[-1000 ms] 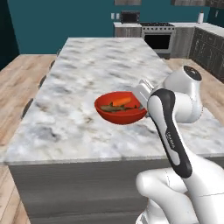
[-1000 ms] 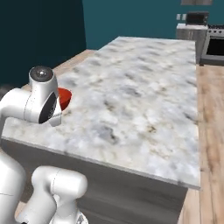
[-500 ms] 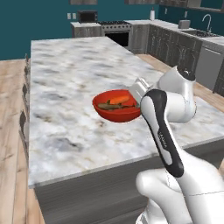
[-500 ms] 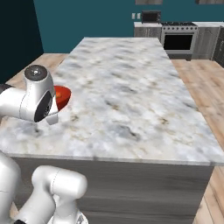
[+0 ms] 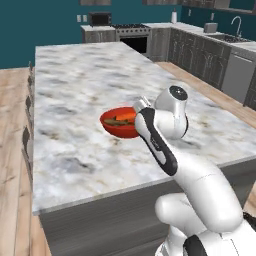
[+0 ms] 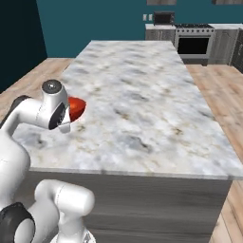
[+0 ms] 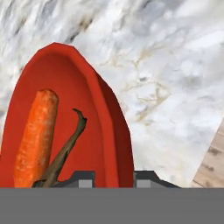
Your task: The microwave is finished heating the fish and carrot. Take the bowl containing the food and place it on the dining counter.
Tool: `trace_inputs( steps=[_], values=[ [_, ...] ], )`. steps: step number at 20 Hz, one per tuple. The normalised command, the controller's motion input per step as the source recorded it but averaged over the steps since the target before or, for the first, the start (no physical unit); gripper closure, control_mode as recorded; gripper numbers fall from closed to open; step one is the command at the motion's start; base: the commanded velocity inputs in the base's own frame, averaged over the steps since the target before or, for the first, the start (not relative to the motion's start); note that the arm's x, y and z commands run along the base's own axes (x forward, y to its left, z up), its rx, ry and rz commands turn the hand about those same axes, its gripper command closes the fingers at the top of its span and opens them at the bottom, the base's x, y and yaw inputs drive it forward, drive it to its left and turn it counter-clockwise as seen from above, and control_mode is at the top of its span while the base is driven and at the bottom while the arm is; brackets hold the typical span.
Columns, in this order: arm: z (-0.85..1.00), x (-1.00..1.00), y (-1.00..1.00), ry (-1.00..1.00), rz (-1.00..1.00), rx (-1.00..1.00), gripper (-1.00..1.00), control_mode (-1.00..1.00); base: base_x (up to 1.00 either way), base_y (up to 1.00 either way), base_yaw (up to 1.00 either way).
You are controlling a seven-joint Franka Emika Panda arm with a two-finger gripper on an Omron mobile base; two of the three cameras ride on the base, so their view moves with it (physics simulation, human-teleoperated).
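End effector [image 7: 113,177] still clamps the bowl [image 5: 120,122] rim over the dining counter [image 5: 75,90] — view swung (base moved).

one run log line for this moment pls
phase: carrying | gripper: shut on bowl rim | contents: carrot, fish | bowl over dining counter

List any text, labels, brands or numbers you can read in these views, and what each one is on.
None can be read.
The bowl, carrot and fish are unmarked.
The dining counter shows only marble veining.
The far microwave and stove are too small and blurred to show any markings.
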Motion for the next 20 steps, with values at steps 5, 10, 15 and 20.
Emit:
trace_inputs(
  steps=[5,10,15,20],
  values=[
    [-0.46,1.0,-0.05,0.13,0.22,0.14,1.0,-1.0,0.0,0.0,0.0],
    [-0.21,0.42,0.1,0.09,0.27,0.0,1.0,-1.0,0.0,0.0,0.0],
    [-0.42,0.97,0.6,0.02,0.0,-0.04,1.0,-1.0,0.0,0.0,0.0],
    [-0.62,1.0,0.62,0.01,0.0,-0.13,1.0,-1.0,0.0,0.0,0.0]
  ],
)
